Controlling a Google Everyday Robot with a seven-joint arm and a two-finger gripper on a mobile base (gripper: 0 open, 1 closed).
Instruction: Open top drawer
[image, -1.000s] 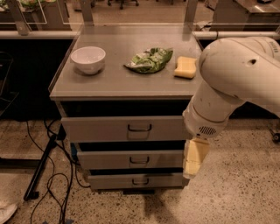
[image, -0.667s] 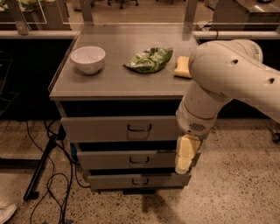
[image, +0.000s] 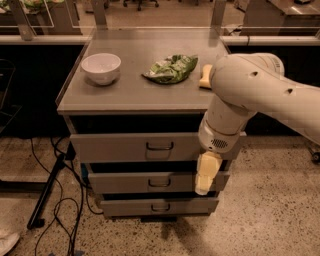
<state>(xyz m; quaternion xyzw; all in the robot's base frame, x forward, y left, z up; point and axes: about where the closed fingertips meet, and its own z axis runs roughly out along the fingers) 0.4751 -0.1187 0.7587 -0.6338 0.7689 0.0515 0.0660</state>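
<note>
The top drawer (image: 115, 148) is the widest grey metal front, just under the cabinet's top, with a small dark wire handle (image: 160, 146) at its centre. A dark gap shows above it. My gripper (image: 205, 175) hangs pale yellow from the white arm (image: 250, 95), pointing down in front of the cabinet. It sits to the right of the handle and a little below it, over the right end of the middle drawer (image: 150, 182). It holds nothing that I can see.
On the cabinet top (image: 135, 95) stand a white bowl (image: 101, 67), a green crumpled bag (image: 171, 69) and a yellow sponge (image: 205, 76) partly behind the arm. The bottom drawer (image: 155, 206) is lowest. Black cables and a stand leg (image: 47, 195) lie on the floor at left.
The arm and gripper have moved left across the drawer fronts, closer to the top drawer's handle. The drawers have not moved.
</note>
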